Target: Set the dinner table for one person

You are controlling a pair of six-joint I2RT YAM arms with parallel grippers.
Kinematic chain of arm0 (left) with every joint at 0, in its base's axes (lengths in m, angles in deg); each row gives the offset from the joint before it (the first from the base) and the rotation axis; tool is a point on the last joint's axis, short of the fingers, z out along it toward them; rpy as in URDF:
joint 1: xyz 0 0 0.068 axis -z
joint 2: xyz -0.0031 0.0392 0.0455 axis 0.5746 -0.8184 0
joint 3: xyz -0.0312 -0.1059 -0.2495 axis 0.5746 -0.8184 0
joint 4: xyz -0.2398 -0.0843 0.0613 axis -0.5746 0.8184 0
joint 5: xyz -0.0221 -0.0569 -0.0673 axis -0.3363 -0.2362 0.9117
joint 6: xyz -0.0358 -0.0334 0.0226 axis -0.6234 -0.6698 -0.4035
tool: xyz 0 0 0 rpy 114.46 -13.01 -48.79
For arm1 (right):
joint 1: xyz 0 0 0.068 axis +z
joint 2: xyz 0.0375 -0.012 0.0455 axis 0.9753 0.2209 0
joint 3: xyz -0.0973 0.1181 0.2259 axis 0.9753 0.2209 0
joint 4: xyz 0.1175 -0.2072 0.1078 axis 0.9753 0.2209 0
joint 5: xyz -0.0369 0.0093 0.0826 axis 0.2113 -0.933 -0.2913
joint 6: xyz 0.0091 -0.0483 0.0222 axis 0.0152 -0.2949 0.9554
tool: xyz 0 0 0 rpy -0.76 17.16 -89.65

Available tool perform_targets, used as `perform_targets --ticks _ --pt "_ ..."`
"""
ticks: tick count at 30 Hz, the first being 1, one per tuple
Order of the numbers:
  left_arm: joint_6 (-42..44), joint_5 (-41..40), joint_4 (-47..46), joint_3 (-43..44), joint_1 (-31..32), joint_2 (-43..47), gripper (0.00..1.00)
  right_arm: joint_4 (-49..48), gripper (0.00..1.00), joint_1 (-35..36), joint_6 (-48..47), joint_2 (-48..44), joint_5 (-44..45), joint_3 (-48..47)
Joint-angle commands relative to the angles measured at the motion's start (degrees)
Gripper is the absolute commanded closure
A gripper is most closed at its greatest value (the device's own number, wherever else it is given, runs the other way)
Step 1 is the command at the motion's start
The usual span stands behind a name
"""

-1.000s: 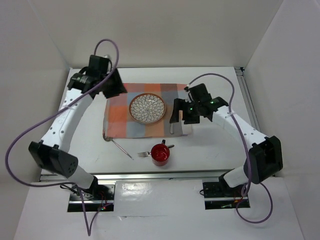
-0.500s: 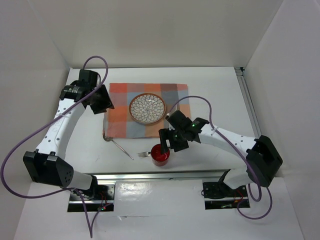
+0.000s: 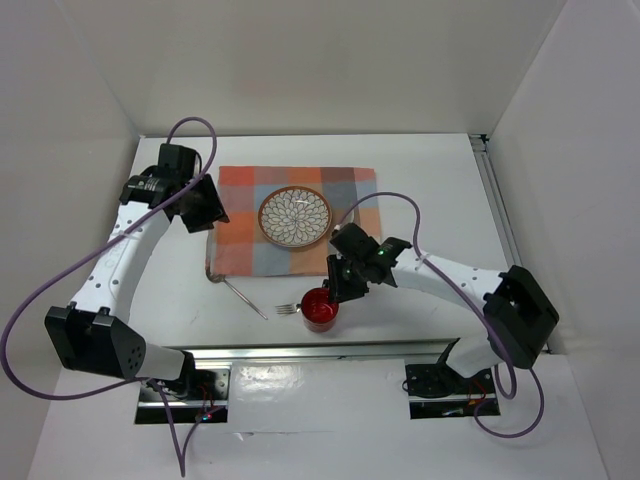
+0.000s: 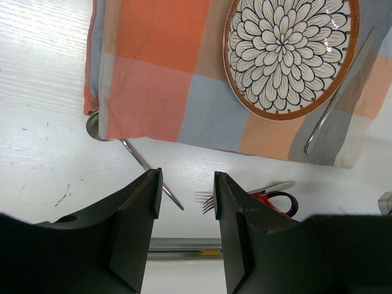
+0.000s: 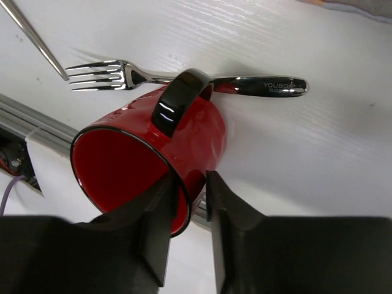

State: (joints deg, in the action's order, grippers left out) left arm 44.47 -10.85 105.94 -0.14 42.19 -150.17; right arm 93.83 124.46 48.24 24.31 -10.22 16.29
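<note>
The dinner table is just the big white slab under everything, so nothing to grab there. The thing I'm worried about is the red mug, which sits near the table's front edge, in front of the checked cloth. It looks like glazed ceramic, so I'd guess heavy-ish, rigid, slick and chippable. The black handle faces away from my fingers, so the wall at the rim is the place to pinch. The fork runs under or right against its base, can't tell which, so it might drag along.

The right gripper has one finger inside the mug and one outside, nearly together, and is still closing on the wall. The left gripper hovers over the cloth's left edge, fingers apart, holding nothing.
</note>
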Motion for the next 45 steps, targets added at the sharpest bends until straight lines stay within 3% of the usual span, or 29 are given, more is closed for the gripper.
perform_targets --ticks 1,10,11,12,14,17,19,23,24,26,30,33,39,40,41,42,45 --pt "0.76 0.87 -1.20 -0.44 -0.08 1.74 0.45 -1.27 0.66 0.68 0.80 0.63 2.49 0.01" --pt "0.76 1.40 -1.73 -0.44 -0.08 0.69 0.45 1.02 0.79 0.68 -0.95 1.68 4.43 -2.09" --pt "0.76 1.40 -2.25 -0.44 -0.08 0.69 0.45 1.02 0.74 0.68 -0.96 1.68 4.43 -2.10" --pt "0.76 1.40 -2.25 -0.44 -0.08 0.69 0.45 1.02 0.60 0.68 -1.48 2.29 4.43 -2.62" --pt "0.76 1.40 -2.25 -0.44 -0.08 0.69 0.45 1.63 0.50 0.68 -1.49 3.61 4.96 -2.63" --pt "0.76 1.92 -2.25 -0.44 -0.08 0.69 0.45 1.63 0.47 0.68 -1.49 4.23 4.96 -2.63" --pt "0.76 1.92 -2.25 -0.44 -0.08 0.69 0.45 1.63 0.53 1.29 -1.49 4.23 5.48 -3.15" --pt "0.76 1.92 -2.25 -0.44 -0.08 0.69 0.45 2.94 0.77 1.29 -2.01 3.62 6.01 -4.73" --pt "0.76 1.92 -2.25 -0.44 -0.08 0.69 0.45 3.65 0.90 1.29 -2.02 3.09 6.01 -6.04" --pt "0.76 1.92 -2.25 -0.44 -0.08 0.69 0.45 5.40 0.98 1.29 -2.62 2.39 7.41 -7.89" --pt "0.76 1.92 -2.25 -0.44 -0.61 0.69 0.45 13.47 1.00 0.77 -4.65 0.71 12.77 -15.44" --pt "0.76 1.40 -2.25 -0.97 -0.61 0.69 0.45 18.66 1.00 -3.70 -7.11 3.08 16.29 -24.14" --pt "0.15 2.10 -2.87 -4.48 -0.61 0.69 0.45 19.39 1.00 -17.13 -10.54 18.25 20.95 -46.19" --pt "0.15 2.88 -3.39 -5.00 -0.09 1.21 0.43 19.39 1.00 -18.64 -10.54 20.55 20.96 -51.70" --pt "0.15 2.89 -2.70 -5.01 0.61 1.22 0.22 18.69 1.00 -20.14 -11.15 22.75 20.96 -54.37" --pt "0.15 2.28 -2.08 -5.01 2.53 1.22 0.11 18.16 1.00 -22.76 -11.16 27.04 20.96 -56.66" --pt "-0.47 0.52 -0.23 -6.23 3.96 1.83 0.06 16.75 1.00 -27.42 -11.77 36.09 20.17 -66.50"
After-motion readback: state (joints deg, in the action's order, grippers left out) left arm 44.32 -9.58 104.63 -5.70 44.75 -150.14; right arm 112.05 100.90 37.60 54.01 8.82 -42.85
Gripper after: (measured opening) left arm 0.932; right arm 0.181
